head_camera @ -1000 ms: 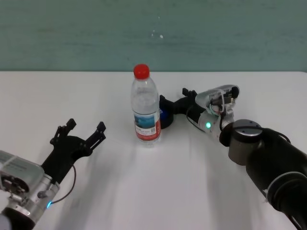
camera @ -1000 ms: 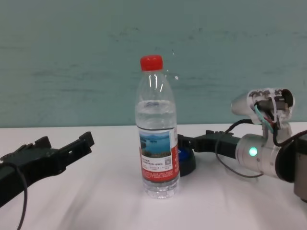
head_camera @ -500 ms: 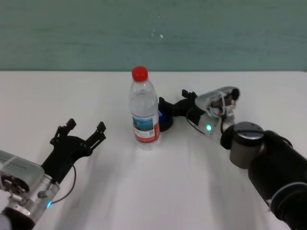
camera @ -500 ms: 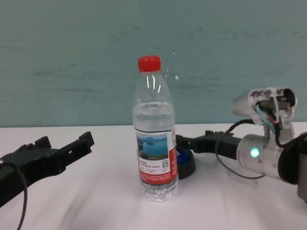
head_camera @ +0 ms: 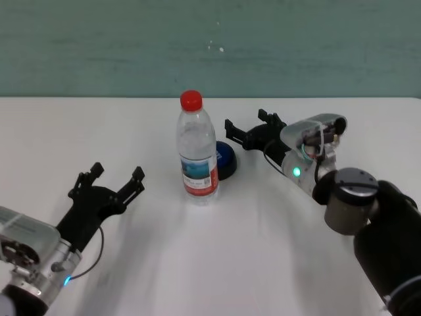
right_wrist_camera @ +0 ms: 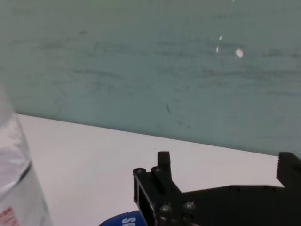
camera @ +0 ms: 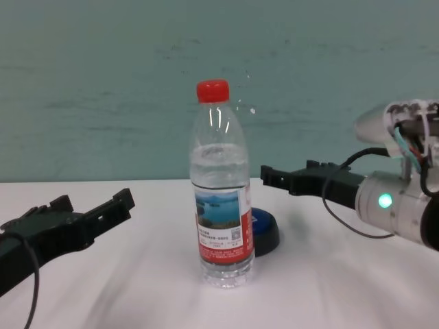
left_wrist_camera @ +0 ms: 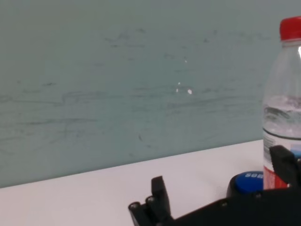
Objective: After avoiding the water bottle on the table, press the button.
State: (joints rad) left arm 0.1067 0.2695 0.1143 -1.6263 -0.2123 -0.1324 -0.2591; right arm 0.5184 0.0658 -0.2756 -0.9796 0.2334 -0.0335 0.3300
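Lifting off the button, right gripper (jaws spread, empty), water bottle shifted slightly left

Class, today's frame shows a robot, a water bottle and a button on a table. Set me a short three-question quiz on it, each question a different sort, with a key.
1. True or false: the right gripper is pressing down on the button.
2. Multiple choice: the water bottle is (a) lying on its side, (b) standing upright with its cap on, (c) held by the left gripper.
3. Fill in: seen from the robot's head, the button sits just to the bottle's ____ on the table.

Key
1. False: the chest view shows it raised above the button, open.
2. b; the left gripper rests open, well apart from it.
3. right
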